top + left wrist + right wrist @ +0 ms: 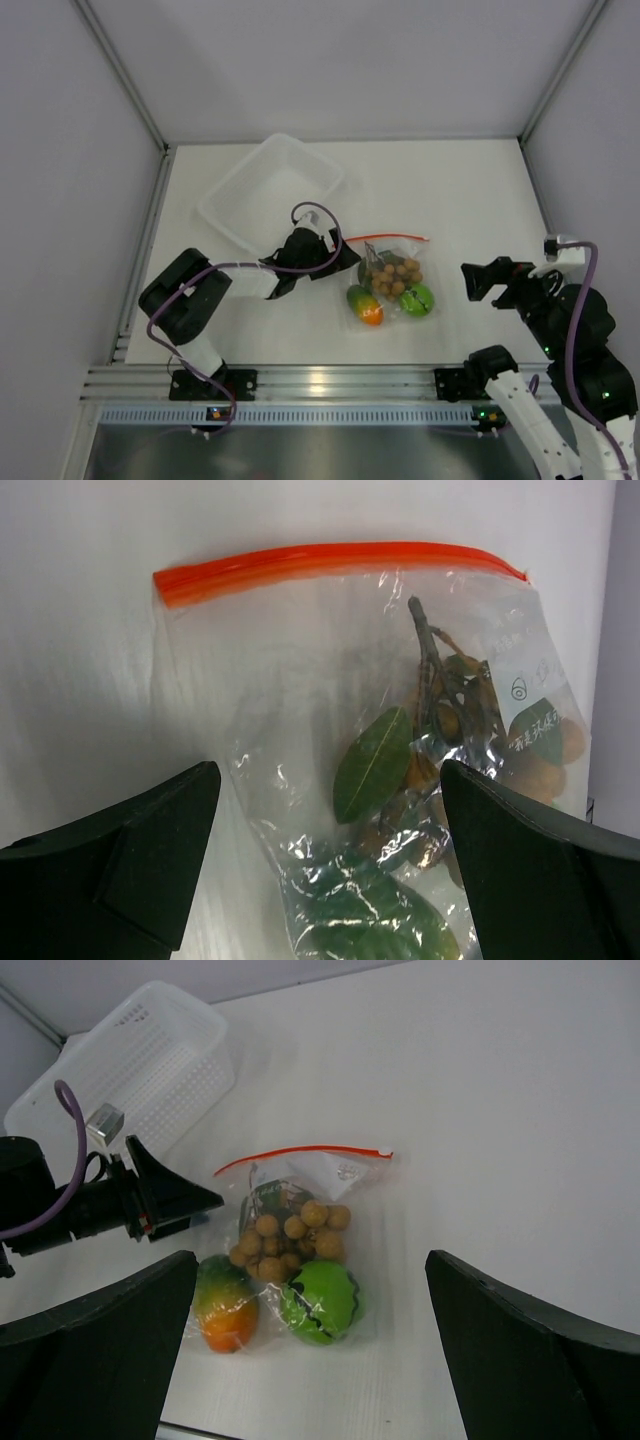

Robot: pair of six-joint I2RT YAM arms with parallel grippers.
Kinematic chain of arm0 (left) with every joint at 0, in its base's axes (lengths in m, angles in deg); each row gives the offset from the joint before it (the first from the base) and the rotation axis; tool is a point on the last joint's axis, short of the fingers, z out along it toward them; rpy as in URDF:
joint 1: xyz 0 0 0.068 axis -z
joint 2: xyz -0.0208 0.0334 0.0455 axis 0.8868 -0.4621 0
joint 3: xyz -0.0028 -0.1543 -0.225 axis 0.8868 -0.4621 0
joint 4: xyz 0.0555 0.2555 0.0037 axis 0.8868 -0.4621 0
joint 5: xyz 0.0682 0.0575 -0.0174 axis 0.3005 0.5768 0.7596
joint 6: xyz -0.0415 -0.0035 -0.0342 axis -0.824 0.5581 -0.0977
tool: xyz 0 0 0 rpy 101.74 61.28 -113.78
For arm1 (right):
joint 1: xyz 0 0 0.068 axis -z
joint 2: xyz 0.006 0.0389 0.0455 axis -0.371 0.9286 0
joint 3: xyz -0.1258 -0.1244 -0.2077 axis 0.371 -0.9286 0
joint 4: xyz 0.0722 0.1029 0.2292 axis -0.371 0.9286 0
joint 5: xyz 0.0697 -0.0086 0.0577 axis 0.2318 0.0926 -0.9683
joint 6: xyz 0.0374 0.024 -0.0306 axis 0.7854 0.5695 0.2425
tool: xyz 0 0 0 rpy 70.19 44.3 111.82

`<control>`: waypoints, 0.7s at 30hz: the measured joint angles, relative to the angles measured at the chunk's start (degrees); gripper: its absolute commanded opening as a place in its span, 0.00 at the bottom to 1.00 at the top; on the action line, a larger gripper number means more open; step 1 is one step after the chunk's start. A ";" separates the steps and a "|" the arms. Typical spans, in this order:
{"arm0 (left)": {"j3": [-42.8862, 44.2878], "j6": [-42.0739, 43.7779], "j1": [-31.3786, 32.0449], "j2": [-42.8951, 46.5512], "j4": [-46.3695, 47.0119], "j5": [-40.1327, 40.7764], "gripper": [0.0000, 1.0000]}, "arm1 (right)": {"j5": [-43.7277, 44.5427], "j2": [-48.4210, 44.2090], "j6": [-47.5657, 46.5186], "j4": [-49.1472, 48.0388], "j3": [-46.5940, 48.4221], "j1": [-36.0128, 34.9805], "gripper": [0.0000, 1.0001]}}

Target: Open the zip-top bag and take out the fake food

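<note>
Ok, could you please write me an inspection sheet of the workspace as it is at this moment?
Surface: white table, no stains seen.
Job's things: zip-top bag lies flat and its red zip strip looks shut. The fake food is all inside: brown ball cluster, mango, green ball.
Clutter: clear plastic tray, apart from the bag, beyond the left arm.
Grippers: left gripper is open with the bag between its fingers; contact cannot be told. Right gripper is open, clear of the bag.
Cables: left arm's cable and right arm's cable, both purple, neither crossing the bag.
Surroundings: white walls, metal rail at the near edge.
</note>
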 measured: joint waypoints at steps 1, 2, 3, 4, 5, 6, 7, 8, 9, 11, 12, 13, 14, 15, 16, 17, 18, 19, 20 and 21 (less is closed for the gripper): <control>0.00 -0.33 0.00 -0.92 1.88 -0.28 0.98 | -0.04 0.00 -0.02 0.04 0.22 0.00 0.99; -0.02 -0.72 0.02 -1.81 3.98 -0.57 0.95 | -0.07 0.02 -0.04 -0.07 0.42 0.00 0.99; -0.02 -1.05 0.07 -2.49 5.49 -0.83 0.92 | -0.09 0.02 -0.04 -0.09 0.61 0.00 1.00; -0.02 -1.40 0.15 -3.26 7.04 -1.16 0.88 | -0.11 0.02 -0.04 -0.22 0.74 0.00 0.99; -0.02 -1.60 0.26 -4.09 8.33 -1.55 0.79 | -0.13 0.02 -0.04 -0.24 0.76 0.00 0.99; -0.02 -1.90 0.39 -4.79 9.42 -1.73 0.74 | -0.22 0.02 -0.04 -0.22 0.76 0.00 0.99; -0.02 -2.21 0.52 -5.64 10.47 -1.84 0.68 | -0.24 0.09 -0.04 -0.22 0.76 0.00 0.99; -0.02 -2.60 0.66 -6.29 11.37 -2.10 0.60 | -0.26 0.09 -0.04 -0.24 0.76 0.00 0.99; 0.00 -2.78 0.83 -6.71 11.74 -2.12 0.47 | -0.39 0.09 -0.04 -0.22 0.76 0.00 0.99; -0.07 -3.08 1.27 -7.28 11.78 -2.19 0.28 | -0.59 0.09 -0.04 -0.22 0.76 0.00 0.99; -0.07 -3.06 1.51 -7.39 11.78 -2.16 0.11 | -0.72 0.09 -0.02 -0.24 0.76 0.00 0.99; -0.07 -3.15 1.70 -7.41 11.82 -2.19 0.05 | -0.83 0.09 -0.02 -0.24 0.76 0.00 0.99; -0.07 -2.82 1.95 -7.41 12.07 -2.19 0.00 | -0.92 0.09 0.00 -0.24 0.76 0.00 0.99; -0.07 -2.60 2.10 -7.39 12.33 -2.23 0.00 | -1.03 0.09 0.00 -0.26 0.76 0.00 0.99; -0.07 -2.29 2.32 -7.32 12.41 -2.23 0.00 | -1.09 0.09 0.00 -0.28 0.74 0.00 1.00; -0.07 -1.92 2.54 -7.10 12.41 -2.29 0.00 | -1.16 0.11 0.02 -0.28 0.72 0.00 0.99; -0.07 -1.31 2.73 -6.64 12.33 -2.36 0.00 | -1.18 0.11 0.02 -0.33 0.70 0.00 0.99; -0.07 -0.85 2.86 -6.05 12.17 -2.43 0.00 | -1.25 0.13 0.02 -0.37 0.70 0.00 0.99; -0.07 -0.04 3.10 -5.16 12.07 -2.54 0.00 | -1.29 0.13 0.02 -0.44 0.70 0.00 0.99; -0.07 0.98 3.43 -3.76 12.00 -2.93 0.00 | -1.31 0.13 0.02 -0.57 0.66 0.00 0.99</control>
